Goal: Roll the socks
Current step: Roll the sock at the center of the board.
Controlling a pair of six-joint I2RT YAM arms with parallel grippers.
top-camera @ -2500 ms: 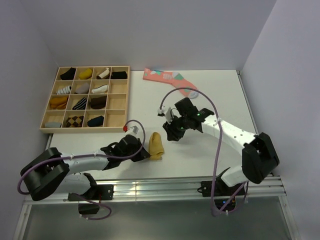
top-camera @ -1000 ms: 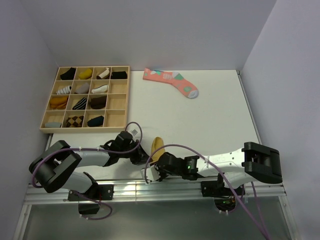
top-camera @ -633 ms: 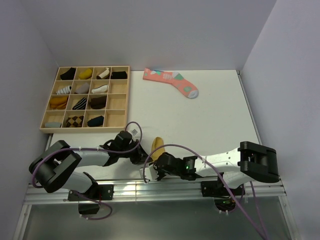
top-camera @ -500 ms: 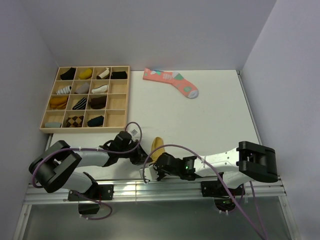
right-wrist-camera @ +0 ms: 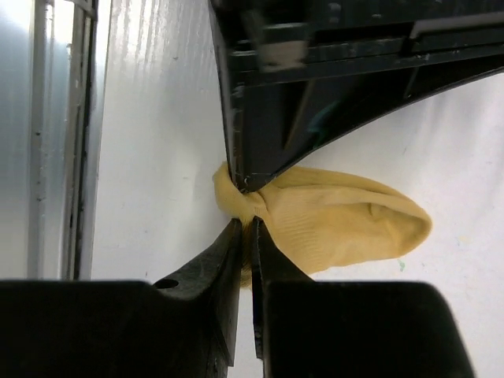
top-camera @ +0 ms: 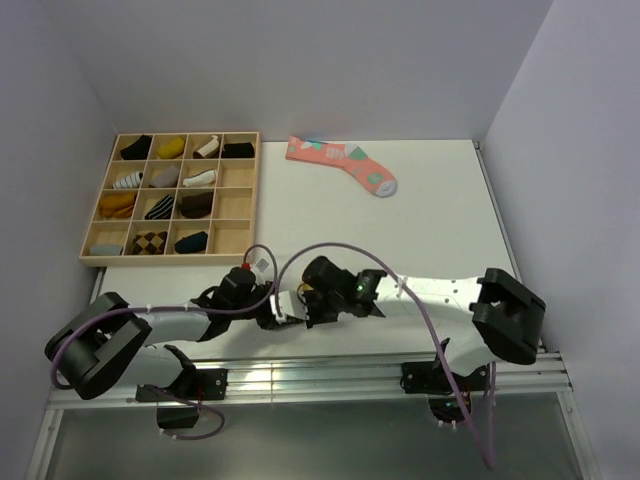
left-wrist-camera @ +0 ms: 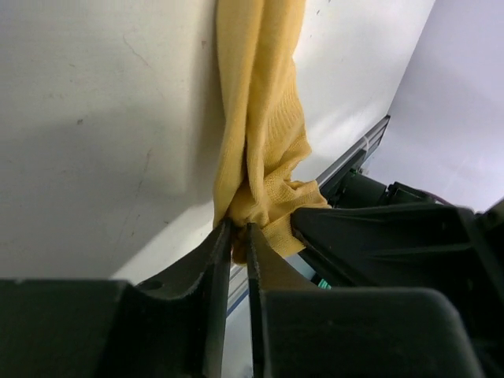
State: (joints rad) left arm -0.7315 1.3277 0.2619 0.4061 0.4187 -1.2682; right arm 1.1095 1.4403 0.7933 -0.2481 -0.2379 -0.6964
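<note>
At the 6 o'clock edge of the table (top-camera: 430,230), left gripper (left-wrist-camera: 236,230) and right gripper (right-wrist-camera: 245,224) both clamp the bunched end of the mustard sock (right-wrist-camera: 346,220), likely to start the roll.

A flat white table (top-camera: 440,210) carries everything here. At its far left corner sits a shallow light-wood tray (top-camera: 170,258), divided into a four-by-four grid of compartments. Most of these hold rolled socks in black, mustard, grey, striped and checked patterns. A long pink fabric sock with teal and white patches (top-camera: 340,162) lies flat near the far edge, just right of the tray. Close to the near edge, a short mustard-yellow knit sock (right-wrist-camera: 346,220) rests on the surface, one end bunched into a tight gather.
</note>
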